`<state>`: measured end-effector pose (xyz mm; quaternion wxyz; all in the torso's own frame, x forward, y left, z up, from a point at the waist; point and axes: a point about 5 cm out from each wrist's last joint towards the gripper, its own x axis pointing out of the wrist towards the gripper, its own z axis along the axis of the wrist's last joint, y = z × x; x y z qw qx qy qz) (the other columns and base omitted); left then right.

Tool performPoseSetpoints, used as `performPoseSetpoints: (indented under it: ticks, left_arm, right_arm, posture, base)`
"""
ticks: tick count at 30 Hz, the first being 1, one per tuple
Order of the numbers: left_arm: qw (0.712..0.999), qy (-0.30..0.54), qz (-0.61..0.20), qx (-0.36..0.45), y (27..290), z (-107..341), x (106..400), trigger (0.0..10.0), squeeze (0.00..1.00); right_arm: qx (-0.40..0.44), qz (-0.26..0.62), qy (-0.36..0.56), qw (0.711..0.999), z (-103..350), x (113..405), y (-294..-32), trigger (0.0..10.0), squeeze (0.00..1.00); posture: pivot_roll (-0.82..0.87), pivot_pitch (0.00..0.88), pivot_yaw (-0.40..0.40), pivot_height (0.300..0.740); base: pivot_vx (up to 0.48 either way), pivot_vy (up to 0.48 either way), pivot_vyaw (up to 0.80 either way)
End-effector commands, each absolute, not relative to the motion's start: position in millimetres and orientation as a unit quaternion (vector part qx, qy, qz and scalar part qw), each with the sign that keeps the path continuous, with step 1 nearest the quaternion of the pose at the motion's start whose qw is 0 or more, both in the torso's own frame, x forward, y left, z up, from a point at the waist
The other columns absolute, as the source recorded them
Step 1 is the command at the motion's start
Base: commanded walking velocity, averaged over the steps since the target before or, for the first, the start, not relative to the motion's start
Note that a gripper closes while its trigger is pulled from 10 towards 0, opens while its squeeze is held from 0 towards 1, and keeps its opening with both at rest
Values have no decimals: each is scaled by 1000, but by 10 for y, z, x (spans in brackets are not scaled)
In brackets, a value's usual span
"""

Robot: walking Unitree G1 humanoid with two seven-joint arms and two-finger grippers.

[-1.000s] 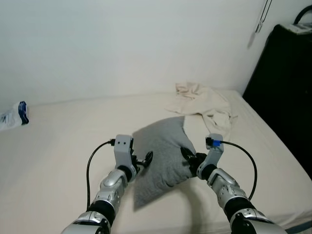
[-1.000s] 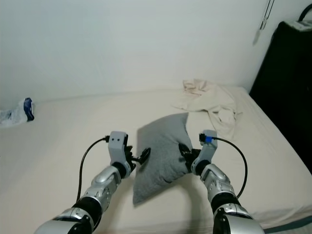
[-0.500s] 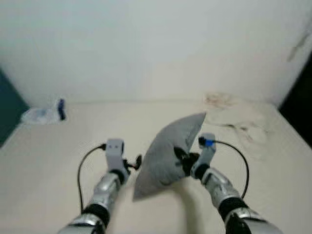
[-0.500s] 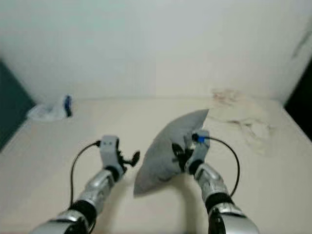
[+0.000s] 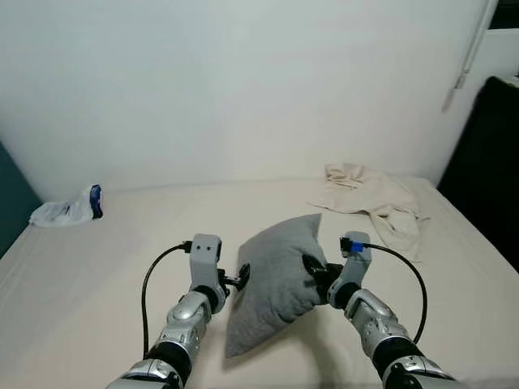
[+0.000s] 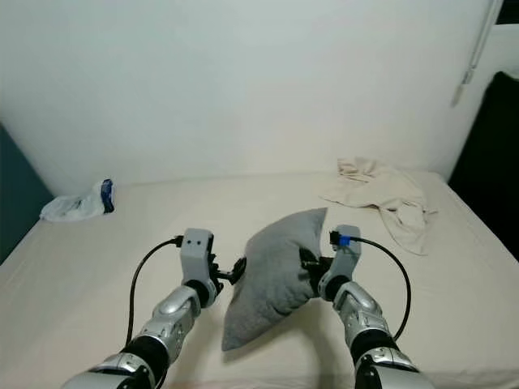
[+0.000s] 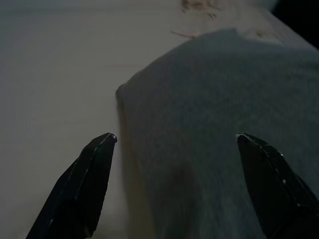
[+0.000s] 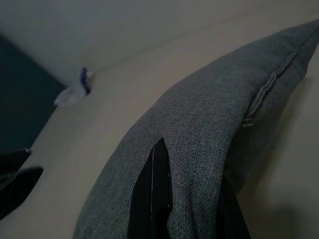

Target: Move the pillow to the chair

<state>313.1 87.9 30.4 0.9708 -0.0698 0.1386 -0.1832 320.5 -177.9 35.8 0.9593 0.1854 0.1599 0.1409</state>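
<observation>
A grey pillow (image 5: 276, 279) stands tilted above the cream bed (image 5: 122, 251), one corner up and its lower end near the mattress. My right gripper (image 5: 313, 274) is shut on the pillow's right edge; in the right wrist view a black finger (image 8: 157, 194) presses into the pillow's fabric (image 8: 209, 124). My left gripper (image 5: 241, 277) is open at the pillow's left edge. In the left wrist view its fingers (image 7: 94, 164) are spread wide, with the pillow (image 7: 224, 99) just ahead of them.
A crumpled beige cloth (image 5: 369, 190) lies at the bed's far right. A white and blue plastic bag (image 5: 65, 212) lies at the far left by the wall. A black object (image 5: 486, 162) stands to the right of the bed, a dark teal surface (image 5: 10, 211) to the left.
The camera swung left and back, so the whole picture has shifted. The pillow stays in my right gripper, and my left gripper stays open beside it.
</observation>
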Motion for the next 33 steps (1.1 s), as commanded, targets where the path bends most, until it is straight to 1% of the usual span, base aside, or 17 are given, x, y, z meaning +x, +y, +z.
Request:
performPoseSetpoints:
  ticks: [1,3,4,6,7,8,12,15,22,26,30,33]
  left_arm:
    - [966,174,-189,-24,945,129,3001,10000,0]
    - [960,214,-182,-16,993,-29,2877,10000,0]
    - [960,214,-182,-16,993,-29,2877,10000,0]
    - [954,240,-177,-10,1023,-122,2797,10000,0]
    - [951,253,-175,-6,1045,-178,2744,10000,0]
    - [951,253,-175,-6,1045,-178,2744,10000,0]
    - [942,296,-155,-6,1142,-347,2572,10000,0]
    - [939,312,-147,-4,1185,-405,2506,10000,0]
    - [927,353,-126,-4,1296,-544,2337,10000,0]
    - [923,365,-121,-1,1317,-580,2291,10000,0]
    - [916,382,-119,6,1334,-638,2207,10000,0]
    - [916,385,-117,5,1335,-647,2194,10000,0]
  right_arm:
    - [185,133,142,963,383,3221,-1764,10000,0]
    - [185,123,172,960,241,3118,-1764,10000,0]
    - [185,123,172,960,241,3118,-1764,10000,0]
    - [183,114,196,957,131,3029,-1770,10000,0]
    - [181,107,214,954,45,2954,-1776,10000,0]
    - [181,107,214,954,45,2954,-1776,10000,0]
    - [166,77,291,939,-285,2617,-1811,10000,0]
    - [166,65,313,933,-387,2489,-1835,10000,0]
    - [167,54,327,929,-444,2416,-1848,10000,0]
    - [166,50,333,927,-465,2392,-1841,10000,0]
    - [154,41,357,920,-548,2281,-1844,10000,0]
    - [150,40,361,920,-564,2256,-1848,10000,0]
  posture:
    - [-76,0,43,740]
    - [-79,0,47,740]
    - [-79,0,47,740]
    - [-78,0,47,740]
    - [-78,0,47,740]
    - [-78,0,47,740]
    - [-72,0,45,740]
    - [-70,0,45,740]
    - [-72,0,50,740]
    - [-71,0,51,740]
    - [-66,0,50,740]
    - [-65,0,50,740]
  base:
    - [0,0,0]
    - [0,0,0]
    - [0,0,0]
    - [0,0,0]
    - [-322,0,0]
    - [-322,0,0]
    - [-332,0,0]
    - [-349,0,0]
    - [-379,0,0]
    - [-393,0,0]
    - [-394,0,0]
    - [-391,0,0]
